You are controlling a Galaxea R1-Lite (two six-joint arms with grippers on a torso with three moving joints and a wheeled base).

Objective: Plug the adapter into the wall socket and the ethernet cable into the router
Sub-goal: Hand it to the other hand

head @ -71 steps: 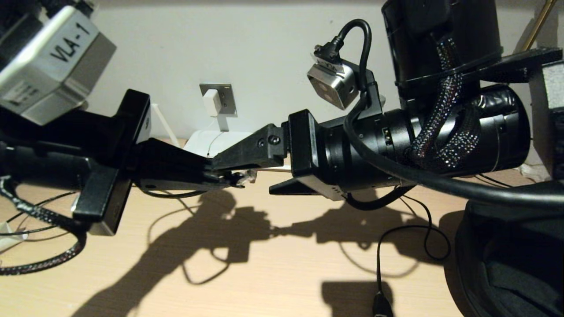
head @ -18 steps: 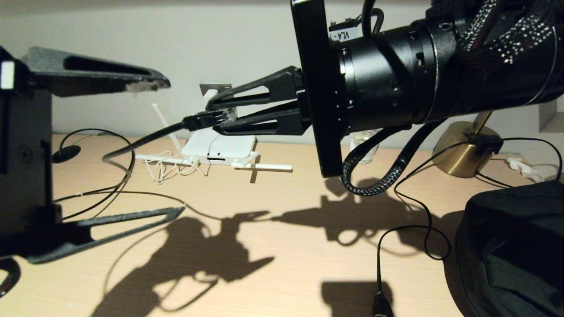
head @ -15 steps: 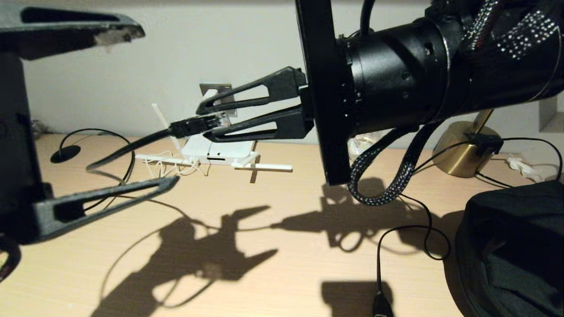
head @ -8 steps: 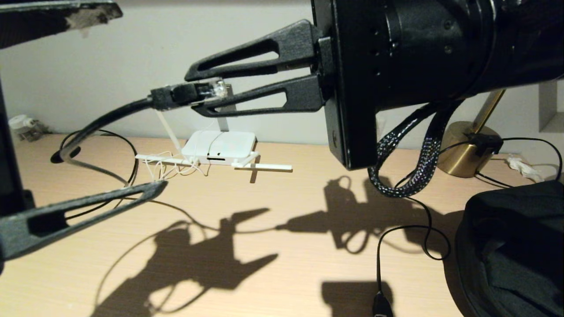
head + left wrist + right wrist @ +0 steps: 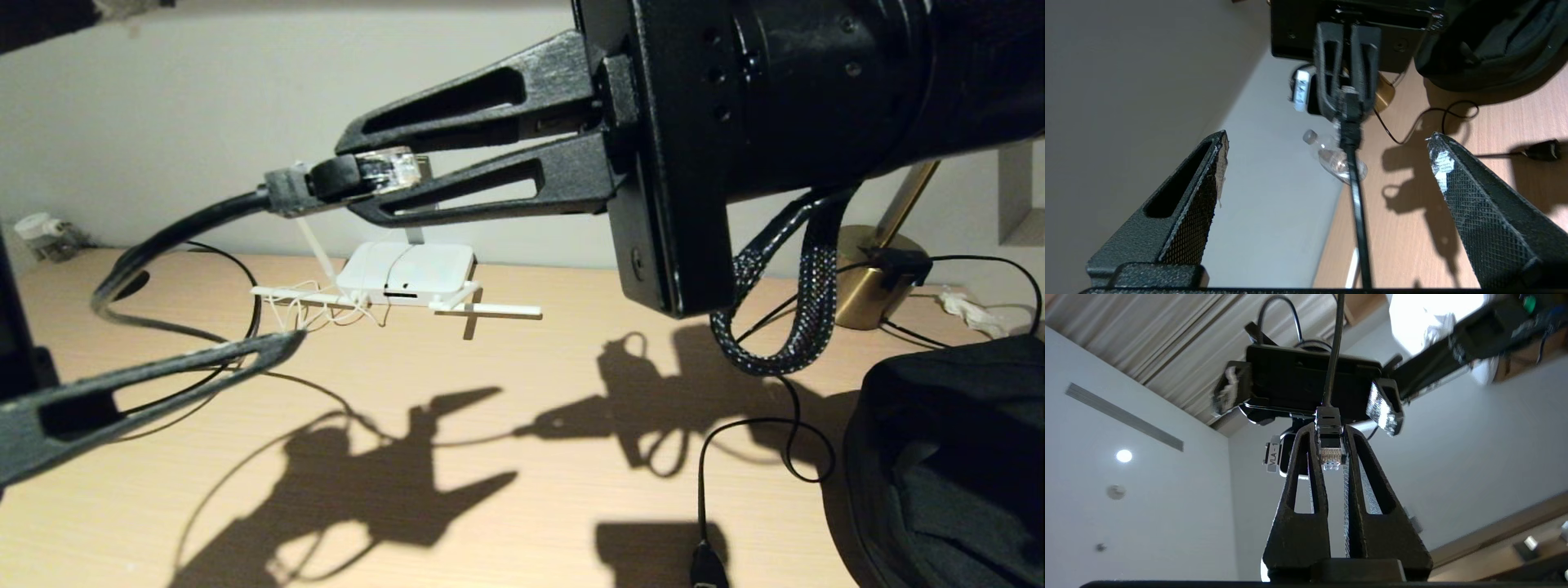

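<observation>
Ethernet cable (image 5: 359,174) plug clamped between right claw (image 5: 353,183) tips, seemingly above router (image 5: 408,273); left claw (image 5: 1327,151) apart.

White label (image 5: 1273,458) reading "VLA-1", on the left arm's wrist camera

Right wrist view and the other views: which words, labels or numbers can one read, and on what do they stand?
"VLA-1": white sticker on the left arm's wrist.
Left wrist view: white tag on the right arm's wrist, too blurred to read.
Head view: none.
</observation>
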